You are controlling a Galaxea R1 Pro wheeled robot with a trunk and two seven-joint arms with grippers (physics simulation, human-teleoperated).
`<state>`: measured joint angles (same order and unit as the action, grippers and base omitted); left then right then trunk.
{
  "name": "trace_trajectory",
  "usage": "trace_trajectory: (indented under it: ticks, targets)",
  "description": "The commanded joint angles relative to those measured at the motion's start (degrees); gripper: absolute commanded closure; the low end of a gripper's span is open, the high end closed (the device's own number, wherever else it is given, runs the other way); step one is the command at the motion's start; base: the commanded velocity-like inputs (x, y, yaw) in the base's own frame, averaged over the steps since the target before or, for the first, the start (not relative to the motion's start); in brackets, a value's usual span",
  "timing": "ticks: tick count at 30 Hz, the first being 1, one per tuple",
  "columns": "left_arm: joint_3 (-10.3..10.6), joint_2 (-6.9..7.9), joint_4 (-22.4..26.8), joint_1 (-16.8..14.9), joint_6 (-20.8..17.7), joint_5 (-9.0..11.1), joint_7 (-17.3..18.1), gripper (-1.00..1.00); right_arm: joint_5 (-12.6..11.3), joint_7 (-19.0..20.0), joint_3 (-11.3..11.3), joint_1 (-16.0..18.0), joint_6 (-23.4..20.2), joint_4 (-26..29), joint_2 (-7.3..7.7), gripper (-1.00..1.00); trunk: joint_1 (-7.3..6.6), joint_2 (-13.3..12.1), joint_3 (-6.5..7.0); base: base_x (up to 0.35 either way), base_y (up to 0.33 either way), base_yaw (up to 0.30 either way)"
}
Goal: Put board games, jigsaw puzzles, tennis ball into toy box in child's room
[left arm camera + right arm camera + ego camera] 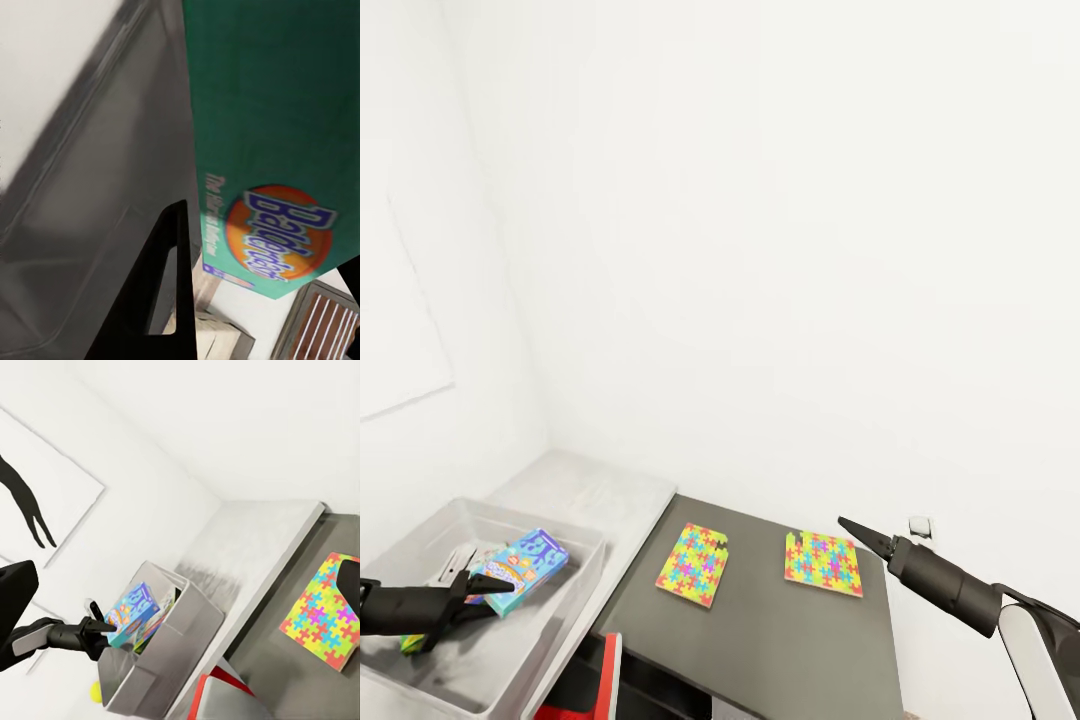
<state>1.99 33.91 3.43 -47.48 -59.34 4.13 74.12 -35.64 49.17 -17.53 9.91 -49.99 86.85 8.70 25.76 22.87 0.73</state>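
The grey toy box [532, 513] stands on the pale grey table [595, 485] at the lower left. A blue board game [526, 565] leans inside it. My left gripper [506, 584] reaches into the box, shut on the same blue board game [270, 112], which lies along one finger [161, 285] and hides the other. Two jigsaw puzzles [695, 565] [822, 563] lie flat on the dark cabinet top [780, 650] beside the table. My right gripper [842, 521] hovers open just right of the second puzzle. The tennis ball [95, 690] shows by the toy box's near end.
White walls close off the corner behind the table and cabinet. A wall socket [920, 525] sits behind my right gripper. A red and black object [595, 680] stands low between table and cabinet. A white picture [45, 502] hangs on the left wall.
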Motion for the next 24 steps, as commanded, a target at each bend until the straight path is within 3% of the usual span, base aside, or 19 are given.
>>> trace_trajectory:
  ticks: [1,24]
  targets:
    - [0.22,0.00,0.00,-0.02,-0.60,0.45,0.06,1.00,-0.05,0.14,-0.05,0.02,-0.26,-0.01,0.00,-1.00,0.02,0.05,-0.12,0.000,0.000,0.000]
    - [0.12,-0.16,0.00,-0.31,-0.60,0.52,0.06,1.00,-0.09,0.14,0.02,0.02,-0.20,-0.01,0.00,-1.00,0.02,0.05,-2.27,0.000,0.000,0.000]
